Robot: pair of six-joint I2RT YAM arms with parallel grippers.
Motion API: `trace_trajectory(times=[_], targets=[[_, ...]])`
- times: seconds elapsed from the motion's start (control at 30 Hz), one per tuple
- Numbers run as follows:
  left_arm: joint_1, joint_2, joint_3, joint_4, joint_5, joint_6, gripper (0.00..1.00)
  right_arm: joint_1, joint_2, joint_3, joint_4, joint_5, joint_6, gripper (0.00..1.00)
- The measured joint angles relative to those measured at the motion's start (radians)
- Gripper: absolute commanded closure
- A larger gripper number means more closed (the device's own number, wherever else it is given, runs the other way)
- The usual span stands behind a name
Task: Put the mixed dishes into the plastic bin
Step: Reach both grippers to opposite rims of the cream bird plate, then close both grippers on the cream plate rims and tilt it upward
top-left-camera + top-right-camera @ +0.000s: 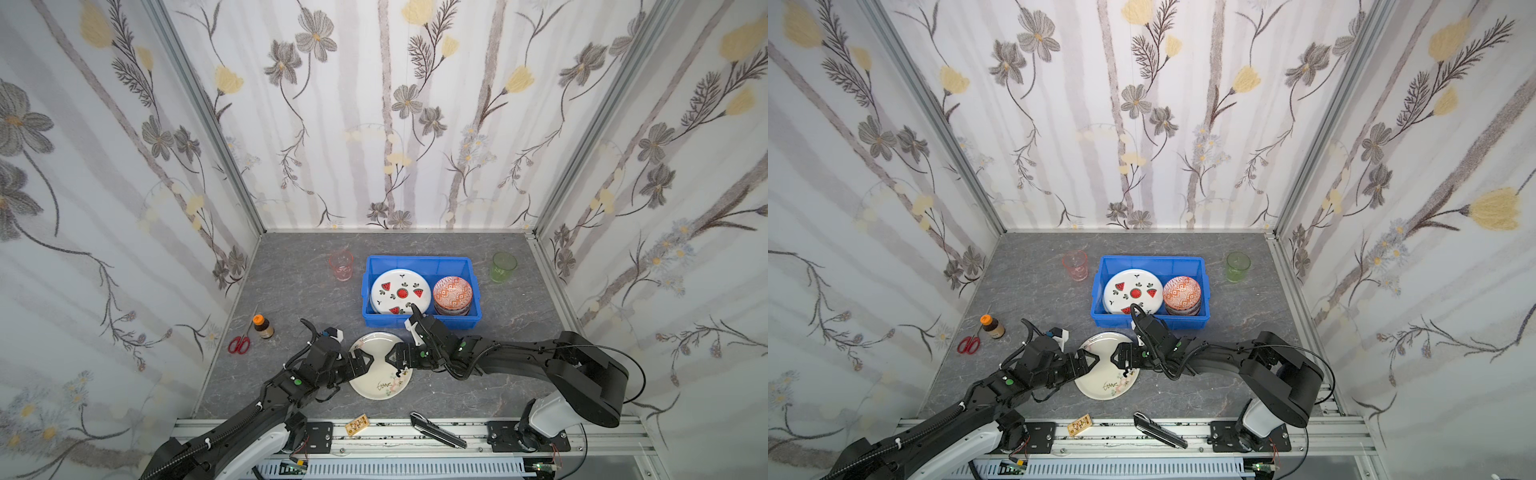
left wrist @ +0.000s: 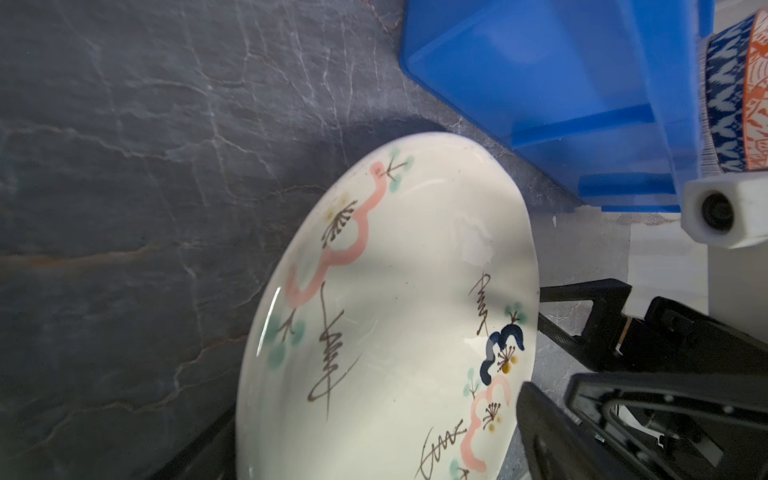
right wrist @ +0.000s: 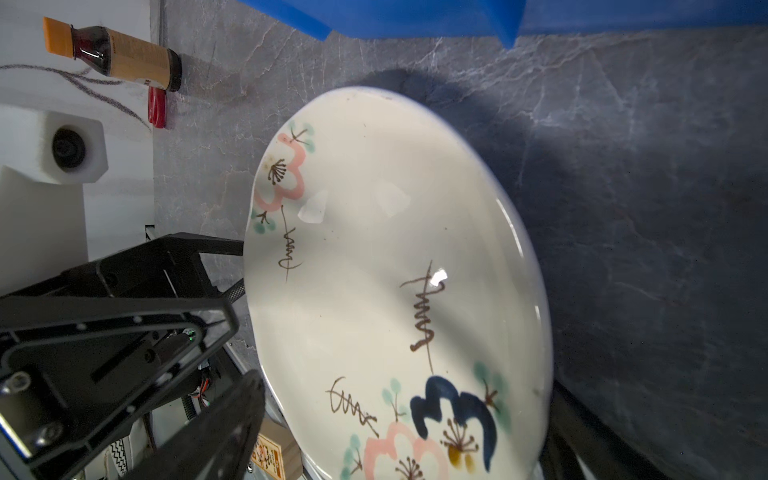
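Now, just beside the bin (image 1: 419,259), the left gripper (image 1: 368,360) and right gripper (image 1: 390,358) gape wide astride the plate's (image 1: 380,386) opposite edges, clamping nothing.

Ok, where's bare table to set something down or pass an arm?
Free: the table right of the blue bin, between green tumbler and right arm; also between pink tumbler and bottle. Crowded: in front of the bin, where left gripper and right gripper flank the cream plate. The bin's floor is mostly covered.
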Motion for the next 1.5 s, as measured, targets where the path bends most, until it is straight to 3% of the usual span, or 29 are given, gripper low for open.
trace_trajectory(times=[0.27, 0.43, 0.97, 1.37, 1.5], targets=[[0.000, -0.040, -0.009, -0.002, -0.006, -0.021, 0.25, 0.007, 0.026, 0.008, 0.000, 0.003, -0.011, 0.04], [0.000, -0.041, -0.010, -0.016, -0.019, -0.027, 0.41, 0.008, 0.038, 0.018, 0.005, 0.006, -0.012, 0.04], [0.000, -0.048, -0.010, -0.031, -0.014, -0.034, 0.79, 0.008, 0.041, 0.018, 0.010, 0.008, -0.015, 0.05], [0.000, -0.076, -0.010, 0.002, -0.009, -0.053, 1.00, 0.007, 0.039, 0.018, 0.006, 0.047, -0.016, 0.04], [0.000, -0.100, -0.010, 0.006, -0.004, -0.057, 1.00, 0.007, 0.034, 0.018, -0.003, 0.051, -0.023, 0.03]])
